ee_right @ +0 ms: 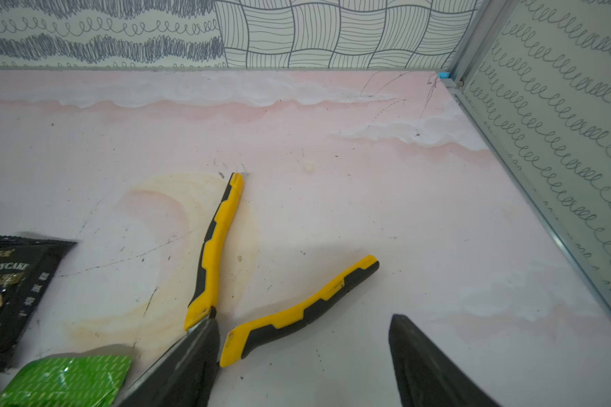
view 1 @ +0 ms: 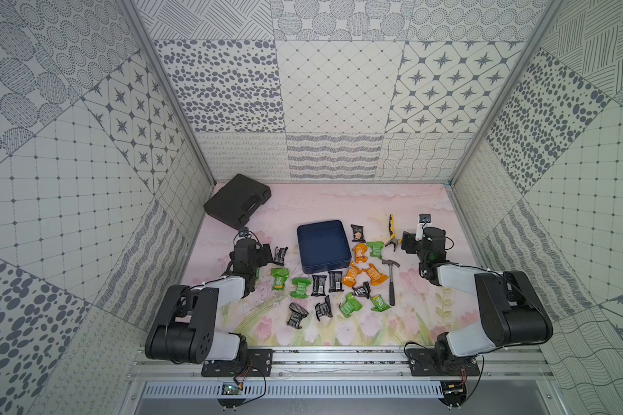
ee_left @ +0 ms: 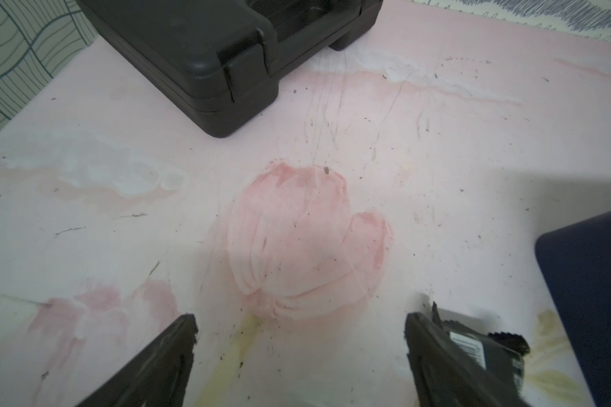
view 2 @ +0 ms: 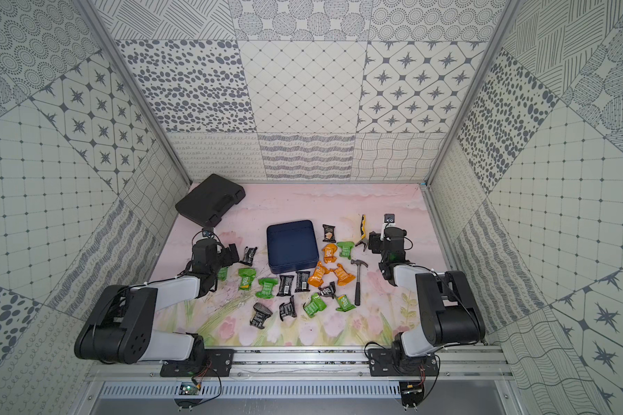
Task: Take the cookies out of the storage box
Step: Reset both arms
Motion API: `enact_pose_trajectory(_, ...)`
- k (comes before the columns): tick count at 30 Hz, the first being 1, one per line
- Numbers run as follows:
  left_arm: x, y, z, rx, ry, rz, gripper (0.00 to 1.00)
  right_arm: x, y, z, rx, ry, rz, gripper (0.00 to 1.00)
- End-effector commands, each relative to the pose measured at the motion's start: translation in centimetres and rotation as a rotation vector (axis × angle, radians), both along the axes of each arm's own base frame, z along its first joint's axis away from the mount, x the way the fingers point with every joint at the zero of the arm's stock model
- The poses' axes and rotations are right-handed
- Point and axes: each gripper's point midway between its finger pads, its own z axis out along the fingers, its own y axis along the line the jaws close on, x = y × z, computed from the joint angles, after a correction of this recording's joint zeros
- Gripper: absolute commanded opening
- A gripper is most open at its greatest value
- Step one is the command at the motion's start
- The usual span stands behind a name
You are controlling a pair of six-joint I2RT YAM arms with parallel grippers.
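The navy storage box sits mid-table, and its floor shows bare. The cookies lie scattered on the table around it in both top views: green packets, orange ones and black ones. My left gripper is open to the left of the box, with only table between its fingers. A black packet lies just outside one finger. My right gripper is open to the right of the box, over the pliers' handles, holding nothing.
Yellow-handled pliers lie open by my right gripper. A hammer rests among the packets to the right. A black plastic case stands at the back left. A black packet and a green one lie near my right gripper.
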Motion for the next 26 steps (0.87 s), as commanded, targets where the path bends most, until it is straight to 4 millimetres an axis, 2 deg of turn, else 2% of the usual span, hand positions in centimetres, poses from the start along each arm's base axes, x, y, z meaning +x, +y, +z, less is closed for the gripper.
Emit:
enact_pose_trajectory(1, 2.36, -1.12, 2.44, 0.025, -0.201, -0.107, 0.96, 0.81, 0.60, 2.13, 0.035, -0.133, 0.059, 0.81)
enact_pose_trajectory(4, 2.57, -1.74, 1.92, 0.018, -0.177, -0.143, 0.96, 0.36, 0.32, 1.54, 0.060, -0.173, 0.068, 0.84)
enact_pose_trajectory(6, 2.67, -1.75, 1.96, 0.033, -0.192, -0.149, 0.96, 0.23, 0.32, 1.29, 0.060, -0.159, 0.070, 0.96)
enact_pose_trajectory(7, 2.60, -1.71, 1.83, 0.022, -0.175, -0.143, 0.97, 0.25, 0.30, 1.32, 0.061, -0.155, 0.071, 0.99)
enact_pose_trajectory(26, 2.77, -1.75, 1.89, 0.034, -0.176, -0.139, 0.99, 0.29, 0.30, 1.38, 0.064, -0.160, 0.076, 0.99)
